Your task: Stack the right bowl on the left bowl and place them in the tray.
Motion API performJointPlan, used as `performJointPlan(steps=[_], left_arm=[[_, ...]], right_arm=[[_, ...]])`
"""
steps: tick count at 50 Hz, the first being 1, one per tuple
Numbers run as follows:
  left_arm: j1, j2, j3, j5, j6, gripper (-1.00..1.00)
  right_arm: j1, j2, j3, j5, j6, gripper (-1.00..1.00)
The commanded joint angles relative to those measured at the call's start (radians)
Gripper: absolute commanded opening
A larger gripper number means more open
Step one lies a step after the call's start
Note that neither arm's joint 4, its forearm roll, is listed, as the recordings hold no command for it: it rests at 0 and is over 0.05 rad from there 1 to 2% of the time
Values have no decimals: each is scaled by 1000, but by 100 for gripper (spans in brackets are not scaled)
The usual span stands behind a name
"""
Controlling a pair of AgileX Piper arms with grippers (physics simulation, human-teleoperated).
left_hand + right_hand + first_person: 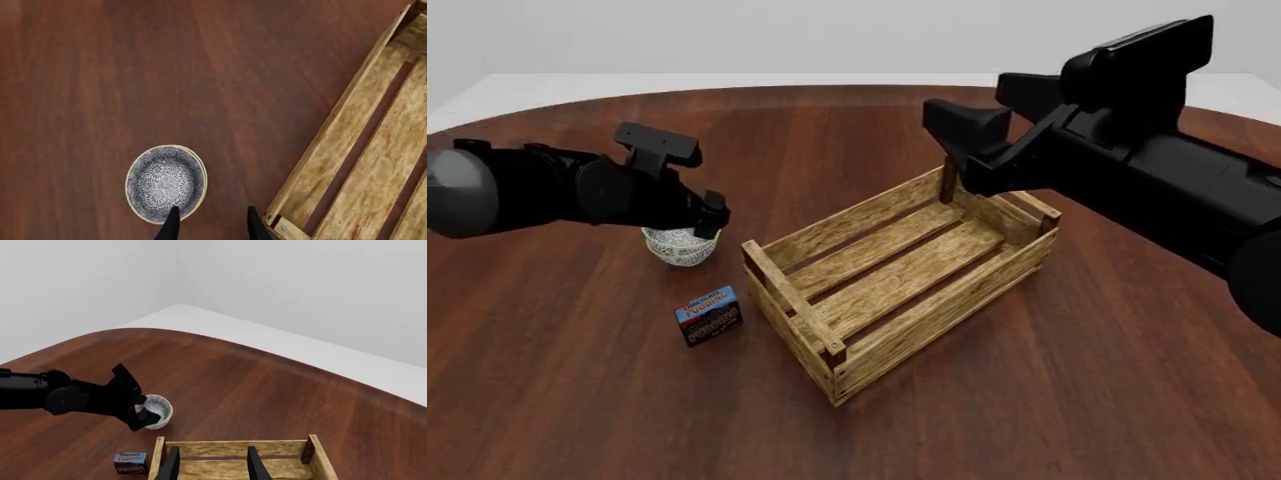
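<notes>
One speckled blue-grey bowl (165,181) shows on the table, left of the wooden tray (373,165). Its rim looks doubled on one side, so the right bowl seems nested in the left bowl. My left gripper (213,224) hangs open above it, one fingertip (173,216) over the bowl's rim and the other outside it. The front view shows the bowl (678,250) just under the left gripper (709,216). The right gripper (212,464) is open and empty, high above the tray's (233,446) far side.
A small blue-and-red box (707,315) lies on the table in front of the bowl, near the tray's (827,345) left corner. The bulky right arm (1134,160) reaches over the tray's far right corner. The round table's edge runs behind.
</notes>
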Motion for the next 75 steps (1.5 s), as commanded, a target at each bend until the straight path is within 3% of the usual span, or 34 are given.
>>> performJointPlan(steps=[1,34,62,63,75], left_arm=[[15,-14,-2,4,-14,100],[64,240,-239,106,8,100],[62,364,-208,45,-15,100],[56,353,-202,38,-31,-100],[56,327,-198,49,-32,-100]], right_arm=[[0,2,0,-1,-1,100],[-9,6,-2,-2,7,100],[-5,16,-2,-5,8,100],[-5,16,-2,-5,8,100],[-3,27,-5,-8,6,100]])
